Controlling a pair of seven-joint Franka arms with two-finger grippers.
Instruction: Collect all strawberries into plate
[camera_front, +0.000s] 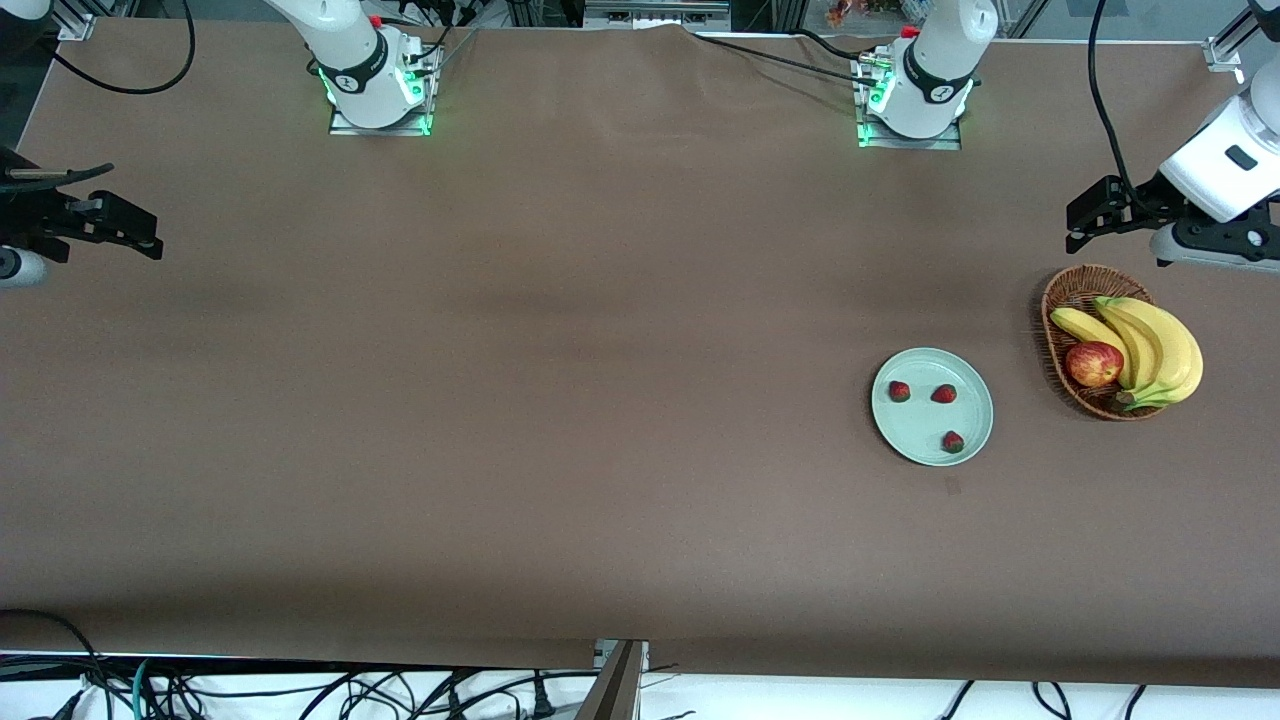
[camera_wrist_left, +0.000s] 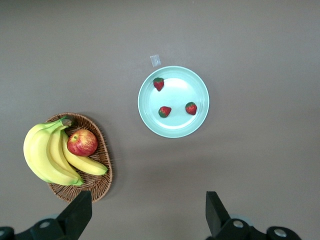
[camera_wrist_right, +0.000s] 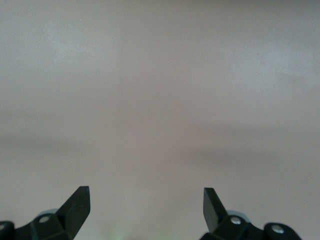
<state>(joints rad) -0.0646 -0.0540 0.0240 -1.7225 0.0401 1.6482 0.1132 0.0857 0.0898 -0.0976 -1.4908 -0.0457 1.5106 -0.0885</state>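
Strawberries (camera_front: 943, 394) all lie in the plate (camera_front: 975, 410).
We see left gripper (camera_front: 1078, 222) and right gripper (camera_front: 150, 236) spread wide, holding nothing.

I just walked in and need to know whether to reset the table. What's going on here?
Nothing is being handled right now. All three strawberries lie on the plate, so the collecting looks done. Beside the plate, toward the left arm's end of the table, the wicker basket holds bananas and an apple. The left gripper hangs open and empty above the table by the basket; the right gripper waits open and empty at its own end.
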